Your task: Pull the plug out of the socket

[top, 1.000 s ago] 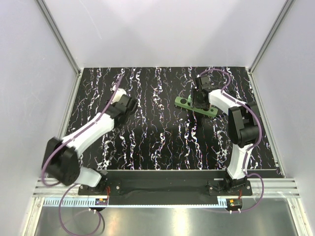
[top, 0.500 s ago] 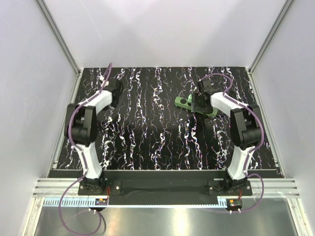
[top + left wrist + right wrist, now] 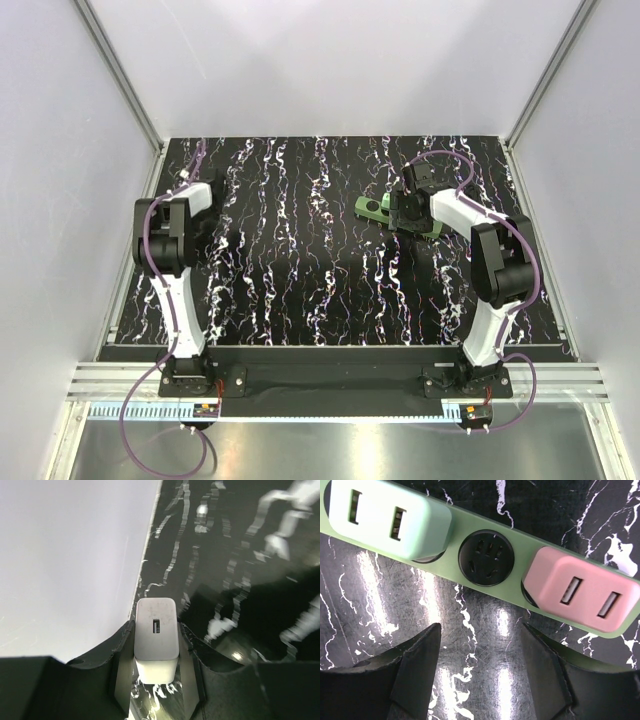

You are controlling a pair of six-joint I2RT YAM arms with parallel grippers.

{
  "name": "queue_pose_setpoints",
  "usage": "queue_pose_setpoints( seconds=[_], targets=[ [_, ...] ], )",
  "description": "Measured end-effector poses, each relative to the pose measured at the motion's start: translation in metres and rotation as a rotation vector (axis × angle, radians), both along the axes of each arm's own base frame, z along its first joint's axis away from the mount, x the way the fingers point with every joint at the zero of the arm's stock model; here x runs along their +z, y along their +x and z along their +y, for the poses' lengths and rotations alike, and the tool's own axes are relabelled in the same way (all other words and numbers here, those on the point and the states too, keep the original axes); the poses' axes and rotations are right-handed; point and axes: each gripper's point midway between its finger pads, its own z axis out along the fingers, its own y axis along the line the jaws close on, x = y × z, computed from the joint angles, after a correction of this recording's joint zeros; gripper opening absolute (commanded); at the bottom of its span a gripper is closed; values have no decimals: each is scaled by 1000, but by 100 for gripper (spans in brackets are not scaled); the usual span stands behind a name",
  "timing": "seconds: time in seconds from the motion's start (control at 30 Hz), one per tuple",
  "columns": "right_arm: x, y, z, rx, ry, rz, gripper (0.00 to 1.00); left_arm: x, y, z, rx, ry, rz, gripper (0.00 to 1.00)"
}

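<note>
The green socket strip (image 3: pixel 518 550) lies at the back right of the table (image 3: pixel 300 290); its left end shows in the top view (image 3: pixel 372 208). In the right wrist view a light green plug (image 3: pixel 385 517) and a pink plug (image 3: pixel 582 590) sit in it, with one empty black socket hole (image 3: pixel 485 557) between them. My right gripper (image 3: pixel 481 630) is open and empty, just beside the strip's near edge (image 3: pixel 405 212). My left gripper (image 3: pixel 155 645) is shut on a white plug (image 3: pixel 156 630), held low by the table's left edge (image 3: pixel 192 183).
The left wall (image 3: pixel 65 555) stands close beside my left gripper. The right arm's purple cable (image 3: pixel 455 165) loops above the strip. White walls enclose the table on three sides.
My left arm has swung from the mid-left of the table out to the far left edge and folded up. My right gripper has stayed over the strip.
</note>
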Motion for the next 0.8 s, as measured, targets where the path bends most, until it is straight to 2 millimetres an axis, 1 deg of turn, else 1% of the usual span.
queue_pose_setpoints(
  seconds=[0.03, 0.1, 0.17, 0.2, 0.27, 0.3, 0.33, 0.4, 0.43, 0.53, 0.6, 0.67, 0.73, 0.8],
  targets=[
    [0, 0, 1, 2, 3, 1, 72, 0, -1, 3, 9, 0, -1, 1],
    [0, -1, 2, 7, 12, 3, 72, 0, -4, 9, 25, -1, -2, 15],
    [0, -1, 3, 9, 16, 4, 72, -1, -4, 10, 30, -4, -4, 24],
    [0, -1, 3, 10, 18, 5, 73, -1, -4, 10, 29, -5, -3, 30],
    [0, -1, 4, 11, 19, 5, 73, -1, -4, 9, 26, -8, -4, 38],
    [0, -1, 4, 11, 19, 5, 73, 0, -3, 8, 24, -11, -6, 43],
    [0, -1, 4, 11, 19, 5, 73, 0, -3, 7, 22, -15, -10, 54],
    [0, -1, 4, 12, 21, 5, 73, -1, -1, 5, 19, -39, -29, 64],
    [0, -1, 5, 13, 24, 6, 73, -1, -1, 3, 18, -49, -37, 77],
    [0, -2, 6, 18, 32, 8, 73, -2, -1, 0, 15, -79, -59, 85],
    [0, -2, 7, 19, 34, 8, 73, 1, -2, -3, 13, -97, -74, 87],
    [0, -2, 7, 19, 34, 8, 73, 9, -3, -6, 9, -119, -105, 88],
    [0, -2, 7, 19, 34, 7, 74, 24, -1, -11, 3, -145, -162, 89],
    [-1, -2, 6, 18, 33, 8, 74, 48, 4, -18, -9, -175, -254, 89]
  ],
)
